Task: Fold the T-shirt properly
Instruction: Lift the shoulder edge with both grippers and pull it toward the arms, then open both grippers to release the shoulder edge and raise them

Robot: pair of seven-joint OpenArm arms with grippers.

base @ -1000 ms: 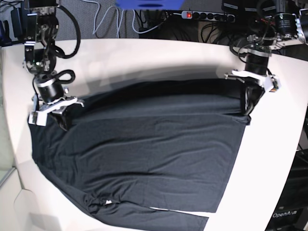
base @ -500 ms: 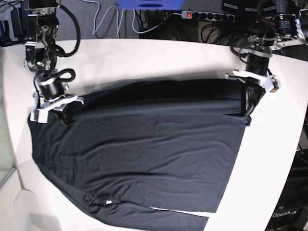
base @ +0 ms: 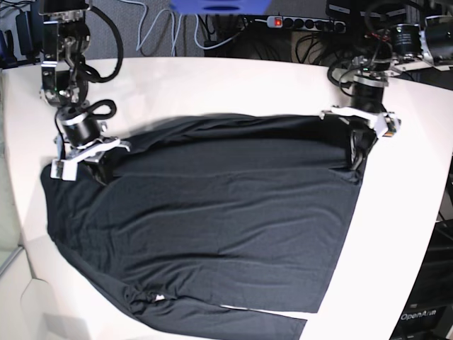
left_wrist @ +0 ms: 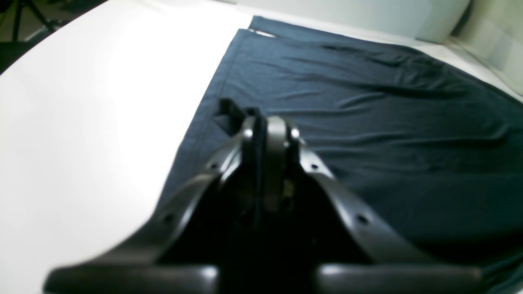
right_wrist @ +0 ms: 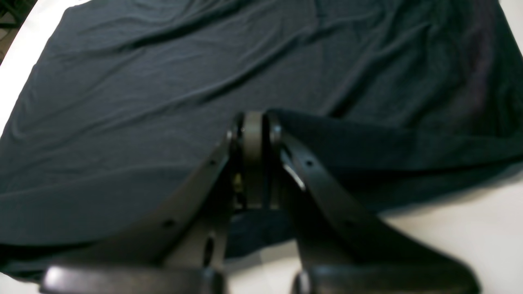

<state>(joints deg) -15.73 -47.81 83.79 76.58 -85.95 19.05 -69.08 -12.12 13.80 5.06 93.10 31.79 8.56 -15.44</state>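
The black T-shirt (base: pixel 212 219) lies spread over the white table (base: pixel 233 85), its small white tag (base: pixel 159 298) near the front edge. Its far edge is turned over into a narrow raised band. My left gripper (base: pixel 354 164) is at the right end of that band, shut on the fabric. In the left wrist view, the left gripper (left_wrist: pixel 265 126) pinches the T-shirt (left_wrist: pixel 367 122) near its side hem. My right gripper (base: pixel 100 173) holds the band's left end. In the right wrist view, the right gripper (right_wrist: pixel 253 122) is shut on a lifted fold of the T-shirt (right_wrist: pixel 163 81).
A power strip (base: pixel 304 23) and loose cables run behind the table's far edge. A dark box (base: pixel 425 315) stands off the table's right front. Bare white tabletop shows beyond the shirt's far edge and along its right side.
Both grippers shifted slightly inward while holding the shirt's far edge. The one on the base view's right moved left. The other moved a little right and back. The band followed them.
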